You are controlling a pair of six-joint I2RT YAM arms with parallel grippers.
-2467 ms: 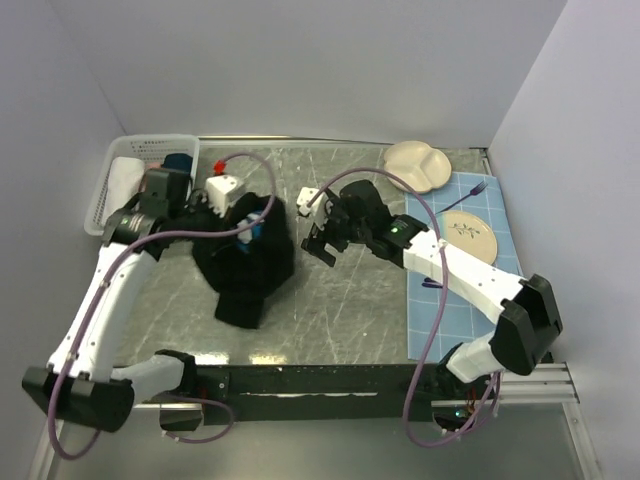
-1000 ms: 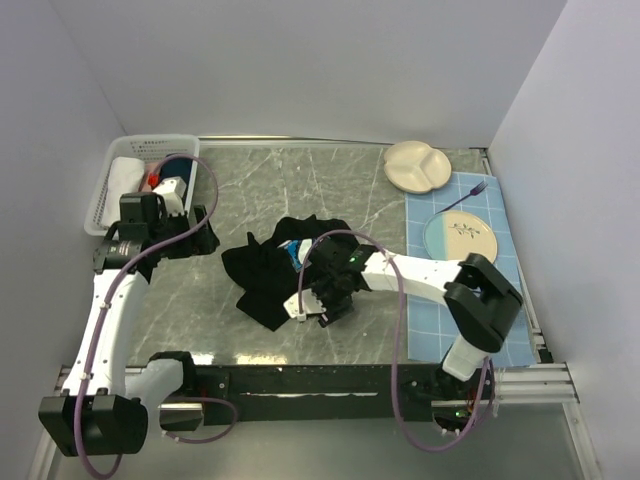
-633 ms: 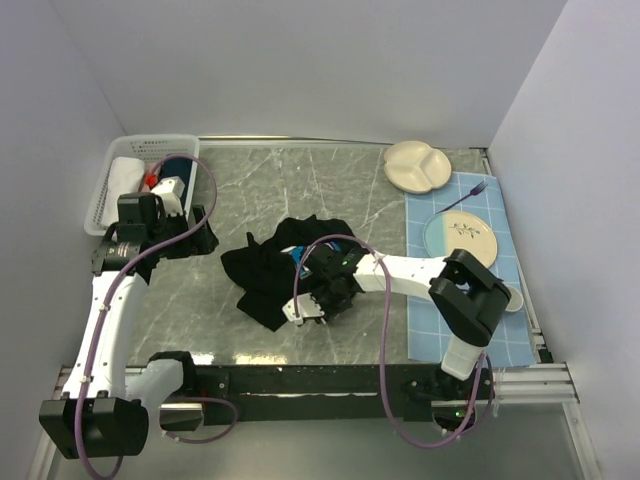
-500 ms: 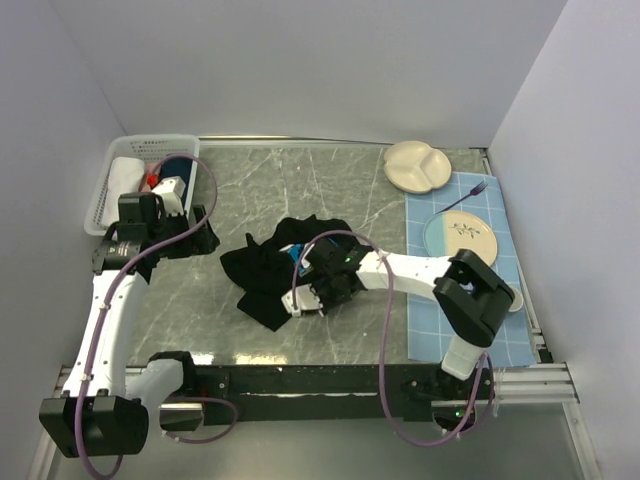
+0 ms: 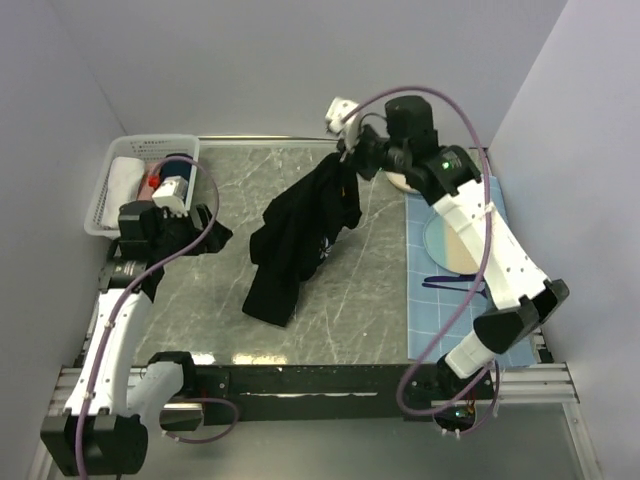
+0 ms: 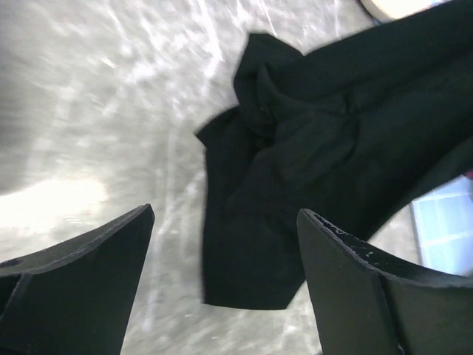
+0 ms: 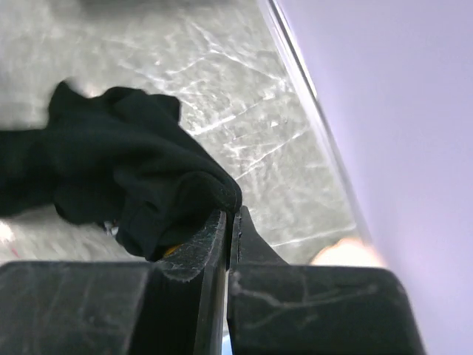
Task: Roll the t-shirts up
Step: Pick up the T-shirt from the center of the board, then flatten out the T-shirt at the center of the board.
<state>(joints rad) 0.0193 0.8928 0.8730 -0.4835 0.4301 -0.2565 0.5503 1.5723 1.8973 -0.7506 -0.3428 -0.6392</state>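
T-shirt [image 5: 298, 235] hangs diag below R gripper [image 5: 346, 156], clamped shut on its top edge; loose tail nearer L gripper [image 5: 207, 233], open, empty.

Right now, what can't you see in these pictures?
- Top view: the shirt hangs bunched, so folds hide its front.
- Top view: the right arm covers most of the plate.
- Top view: the left arm hides part of the basket.
- Left wrist view: the shirt runs off the right edge; the table is blurred.
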